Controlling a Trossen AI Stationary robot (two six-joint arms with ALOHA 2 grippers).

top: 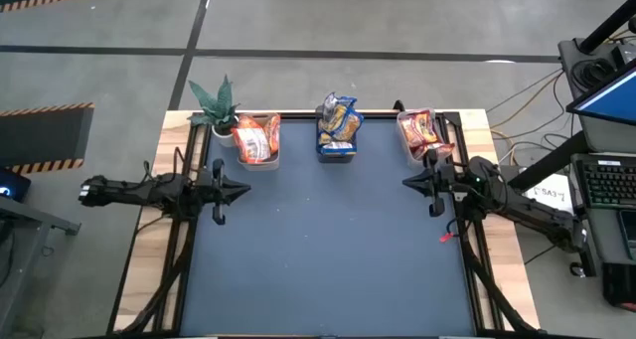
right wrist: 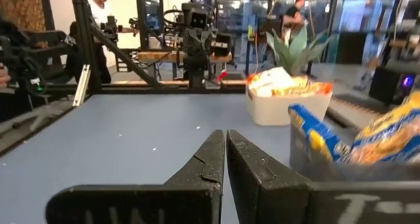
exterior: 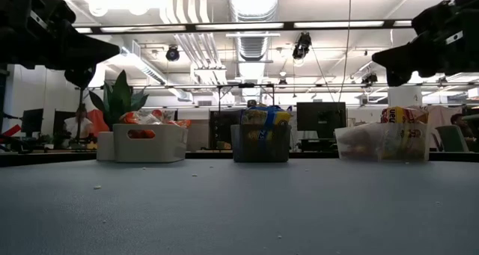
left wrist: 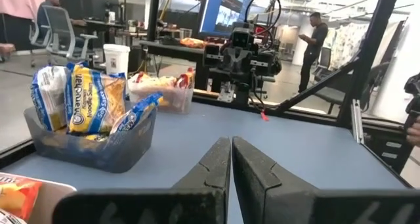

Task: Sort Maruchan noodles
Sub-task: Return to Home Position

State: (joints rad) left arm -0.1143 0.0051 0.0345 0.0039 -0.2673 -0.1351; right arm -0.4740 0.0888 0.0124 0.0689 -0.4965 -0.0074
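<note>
Maruchan noodles packets stand in three bins along the table's far edge: orange ones in a white bin [top: 257, 140], blue-yellow ones in a dark bin [top: 338, 130], red ones in a clear bin [top: 421, 132]. My left gripper [top: 244, 190] is shut and points level toward the table's middle from the left side, holding nothing. My right gripper [top: 405, 183] is shut and points level from the right side, also holding nothing. In the left wrist view the blue-yellow packets [left wrist: 85, 106] stand upright in their bin.
A small green plant [top: 215, 102] in a white pot stands at the far left corner beside the white bin. The blue mat [top: 328, 250] between the arms is bare. People and desks show in the room beyond the table.
</note>
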